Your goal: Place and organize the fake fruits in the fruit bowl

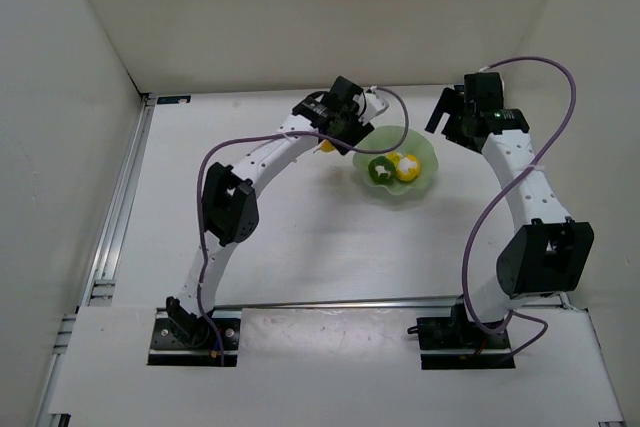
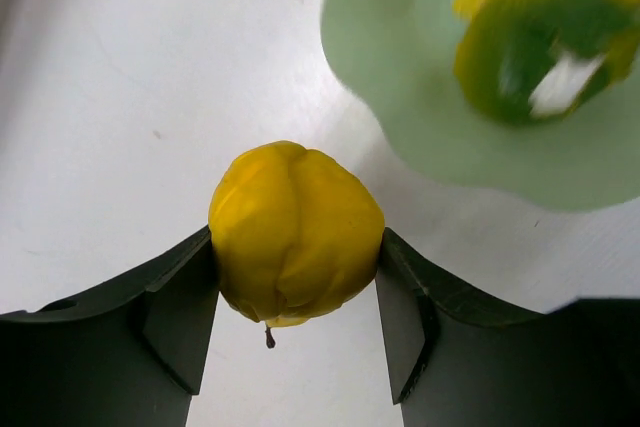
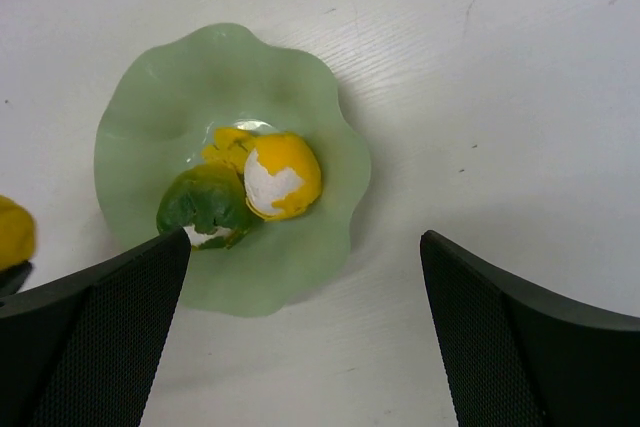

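My left gripper [image 2: 297, 292] is shut on the yellow pear [image 2: 295, 234], stem towards the camera, just left of the bowl; the pear also shows in the top view [image 1: 327, 145] and at the right wrist view's left edge [image 3: 14, 232]. The pale green wavy-rimmed fruit bowl [image 1: 425, 160] [image 3: 150, 97] [image 2: 400, 67] holds the green round fruit [image 1: 380, 170] [image 3: 205, 202] [image 2: 530, 57] and the yellow round fruit with a white patch [image 1: 408, 167] [image 3: 283, 175]. My right gripper [image 3: 305, 332] is open and empty, to the right of the bowl [image 1: 447, 115].
White walls enclose the table at the back and both sides. A metal rail [image 1: 120, 207] runs along the left edge. Purple cables [image 1: 540, 157] loop off both arms.
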### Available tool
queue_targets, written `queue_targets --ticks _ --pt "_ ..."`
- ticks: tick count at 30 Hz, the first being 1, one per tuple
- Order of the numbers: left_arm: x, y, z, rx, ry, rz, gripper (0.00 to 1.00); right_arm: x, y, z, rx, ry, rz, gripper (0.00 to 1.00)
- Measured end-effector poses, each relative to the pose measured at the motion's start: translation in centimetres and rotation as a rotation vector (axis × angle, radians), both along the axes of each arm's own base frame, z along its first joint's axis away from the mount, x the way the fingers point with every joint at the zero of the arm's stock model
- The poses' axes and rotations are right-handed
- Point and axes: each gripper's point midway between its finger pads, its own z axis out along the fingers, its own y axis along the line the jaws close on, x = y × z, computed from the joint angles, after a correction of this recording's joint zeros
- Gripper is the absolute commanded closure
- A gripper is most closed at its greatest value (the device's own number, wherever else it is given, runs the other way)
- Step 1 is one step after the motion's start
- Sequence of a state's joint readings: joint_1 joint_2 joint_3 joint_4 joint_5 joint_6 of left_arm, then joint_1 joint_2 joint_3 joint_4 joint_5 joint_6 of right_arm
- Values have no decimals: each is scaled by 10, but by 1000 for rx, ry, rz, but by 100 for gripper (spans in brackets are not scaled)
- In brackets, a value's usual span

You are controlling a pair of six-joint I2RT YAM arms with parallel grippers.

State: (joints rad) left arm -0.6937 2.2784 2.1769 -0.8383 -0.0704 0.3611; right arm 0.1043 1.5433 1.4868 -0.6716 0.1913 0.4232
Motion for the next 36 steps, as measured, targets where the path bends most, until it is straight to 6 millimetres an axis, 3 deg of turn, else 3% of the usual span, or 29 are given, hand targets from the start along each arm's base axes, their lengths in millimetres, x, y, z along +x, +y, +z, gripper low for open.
queue_targets --ticks 1,3,5,6,9,12,15,19,23,27,30,33,36 --pt "4 -7 18 -31 -40 -3 82 -2 0 -3 3 6 -3 0" --pt "8 -22 49 -92 -106 -19 64 -6 -1 -8 8 18 -9 0" --pt "8 -40 72 -146 -155 -52 58 -9 -5 -13 13 32 -27 0" --pt "7 -52 81 -177 -171 -78 46 -11 -10 -16 18 37 -44 0" --pt "6 -82 97 -258 -199 -144 46 -19 -29 -20 35 42 -118 0" --pt "4 -110 96 -319 -206 -203 32 -30 -51 -12 42 17 -196 0" --pt "0 -130 81 -340 -191 -242 0 -38 -63 3 39 -31 -244 0" --pt "-6 -142 62 -323 -173 -263 0 -38 -63 16 44 -78 -245 0" --pt "-5 -141 69 -300 -218 -239 0 -39 -62 12 47 -71 -244 0" --pt "-10 -118 82 -248 -249 -180 0 -50 -58 6 65 -65 -240 0" --pt "-18 -79 95 -183 -270 -120 0 -66 -55 6 83 -79 -236 0" --pt "-27 -24 111 -123 -293 -40 0 -81 -50 8 104 -107 -221 0" --pt "-35 49 126 -60 -304 75 0 -96 -45 5 121 -117 -206 0"
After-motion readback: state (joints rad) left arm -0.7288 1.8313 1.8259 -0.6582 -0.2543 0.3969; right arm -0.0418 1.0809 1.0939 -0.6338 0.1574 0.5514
